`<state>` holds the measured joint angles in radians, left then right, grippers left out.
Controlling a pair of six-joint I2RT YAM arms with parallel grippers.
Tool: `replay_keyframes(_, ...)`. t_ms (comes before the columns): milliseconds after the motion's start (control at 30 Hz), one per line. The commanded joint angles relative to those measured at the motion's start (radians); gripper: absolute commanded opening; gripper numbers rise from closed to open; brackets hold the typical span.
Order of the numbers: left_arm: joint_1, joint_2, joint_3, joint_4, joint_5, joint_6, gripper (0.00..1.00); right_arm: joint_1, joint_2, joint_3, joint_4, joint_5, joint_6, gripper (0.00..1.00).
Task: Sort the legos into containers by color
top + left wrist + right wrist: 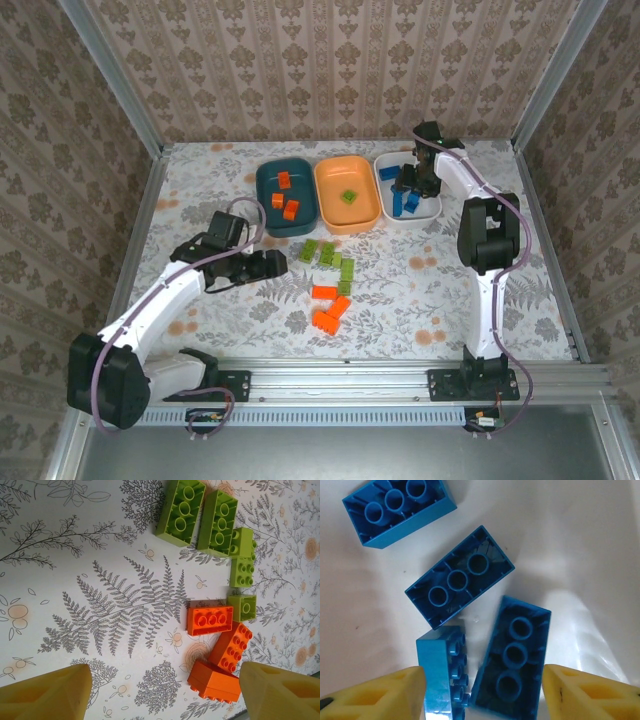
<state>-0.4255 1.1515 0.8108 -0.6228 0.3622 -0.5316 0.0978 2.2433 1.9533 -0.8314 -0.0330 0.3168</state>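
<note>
Three containers stand in a row at the back. The teal bin (262, 190) holds three orange legos (286, 195), the orange bin (330, 205) one green lego (349, 196), and the white bin (420, 218) several blue legos (404, 201). Loose green legos (330, 255) and orange legos (330, 305) lie mid-table. My left gripper (285, 265) is open, well above the cloth; an orange lego (214, 681) lies near its right finger (280, 690). My right gripper (482, 697) hangs open over the white bin (580, 555), with two blue legos (512, 660) lying loose between its fingers.
A floral cloth (220, 170) covers the table, with metal frame posts at the back corners and patterned walls around. A rail (350, 375) with both arm bases runs along the near edge. Bare cloth lies left of the loose bricks (100, 605).
</note>
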Motion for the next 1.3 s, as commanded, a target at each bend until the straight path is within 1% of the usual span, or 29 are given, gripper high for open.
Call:
replay_keyframes(0, -0.021, -0.036, -0.004, -0.007, -0.010, 0.008, 0.81, 0.003, -0.096, -0.027, -0.029, 0.008, 0.006, 0.68)
replay_keyframes(33, -0.022, -0.047, -0.003, -0.013, -0.014, 0.010, 0.81, 0.008, -0.135, -0.064, -0.017, -0.001, 0.008, 0.68)
replay_keyframes(67, -0.050, -0.057, -0.002, -0.020, -0.018, 0.012, 0.81, 0.018, -0.180, -0.107, -0.005, 0.000, 0.007, 0.69)
replay_keyframes(200, -0.105, -0.076, 0.000, -0.046, -0.051, 0.029, 0.83, 0.071, -0.383, -0.280, 0.032, 0.020, 0.012, 0.70)
replay_keyframes(300, -0.135, -0.087, -0.001, -0.060, -0.076, 0.036, 0.85, 0.114, -0.555, -0.434, 0.058, -0.009, 0.040, 0.72)
replay_keyframes(400, -0.159, -0.106, -0.015, -0.043, -0.087, 0.030, 0.88, 0.184, -0.704, -0.583, 0.066, -0.036, 0.056, 0.74)
replay_keyframes(500, -0.224, -0.082, -0.015, -0.033, -0.120, 0.031, 0.88, 0.261, -0.810, -0.705, 0.046, -0.039, 0.074, 0.74)
replay_keyframes(567, -0.282, -0.027, -0.012, -0.014, -0.132, 0.034, 0.89, 0.296, -0.873, -0.789, 0.052, -0.062, 0.090, 0.74)
replay_keyframes(633, -0.327, 0.036, -0.008, 0.011, -0.142, 0.036, 0.89, 0.308, -0.923, -0.860, 0.065, -0.084, 0.108, 0.74)
replay_keyframes(733, -0.384, 0.146, 0.020, 0.037, -0.150, 0.040, 0.89, 0.310, -0.980, -0.952, 0.086, -0.120, 0.135, 0.75)
replay_keyframes(933, -0.523, 0.371, 0.125, 0.029, -0.220, 0.029, 0.90, 0.315, -1.095, -1.084, 0.096, -0.150, 0.172, 0.75)
replay_keyframes(1000, -0.545, 0.438, 0.156, 0.030, -0.225, 0.025, 0.93, 0.315, -1.119, -1.116, 0.102, -0.173, 0.178, 0.75)
replay_keyframes(1100, -0.567, 0.512, 0.207, 0.011, -0.229, 0.031, 0.94, 0.315, -1.149, -1.152, 0.098, -0.171, 0.186, 0.76)
replay_keyframes(1267, -0.583, 0.579, 0.255, -0.041, -0.238, 0.048, 0.95, 0.315, -1.182, -1.199, 0.115, -0.172, 0.203, 0.77)
